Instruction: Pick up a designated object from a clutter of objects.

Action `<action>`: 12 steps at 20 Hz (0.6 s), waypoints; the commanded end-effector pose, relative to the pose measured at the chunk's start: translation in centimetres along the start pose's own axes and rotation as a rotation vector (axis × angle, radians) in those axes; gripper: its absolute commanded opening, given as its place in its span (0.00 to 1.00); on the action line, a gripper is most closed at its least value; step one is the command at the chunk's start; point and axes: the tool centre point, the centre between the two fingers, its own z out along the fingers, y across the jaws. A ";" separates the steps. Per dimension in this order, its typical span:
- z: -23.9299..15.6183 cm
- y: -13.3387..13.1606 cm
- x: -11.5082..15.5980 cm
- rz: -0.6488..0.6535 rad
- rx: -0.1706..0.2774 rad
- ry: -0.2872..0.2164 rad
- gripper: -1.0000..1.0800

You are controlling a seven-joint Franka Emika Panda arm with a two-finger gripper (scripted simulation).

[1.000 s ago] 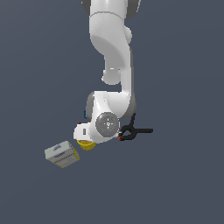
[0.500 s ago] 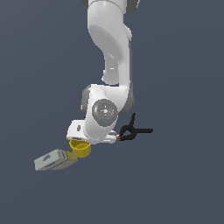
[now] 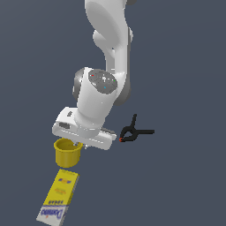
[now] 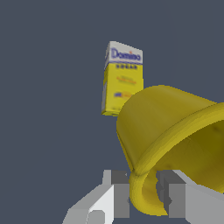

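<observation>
The designated object, a plain yellow cup (image 3: 67, 153), hangs upright under the white hand at the exterior view's lower left. My gripper (image 3: 76, 144) is shut on the cup's thick rim. In the wrist view the cup (image 4: 166, 131) fills the lower right, and the gripper (image 4: 143, 187) has one grey finger (image 4: 117, 192) outside the wall and the other inside. From the clutter of objects, a yellow-and-white box (image 3: 58, 197) lies flat just below the cup, and it shows beyond the cup in the wrist view (image 4: 123, 78).
A black spring clamp (image 3: 135, 132) with a red tip lies to the exterior view's right of the hand, apart from the cup. The white arm (image 3: 108, 53) rises above the hand. The dark grey floor surrounds everything.
The hand has swung toward the exterior view's left, carrying the cup with it. The box has slid down the picture and now lies flat. The clamp has stayed put.
</observation>
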 end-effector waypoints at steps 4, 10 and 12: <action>-3.7 2.3 2.2 0.099 -0.023 0.154 0.00; -6.9 4.2 3.4 0.180 -0.045 0.278 0.00; -7.8 4.7 3.6 0.202 -0.051 0.313 0.00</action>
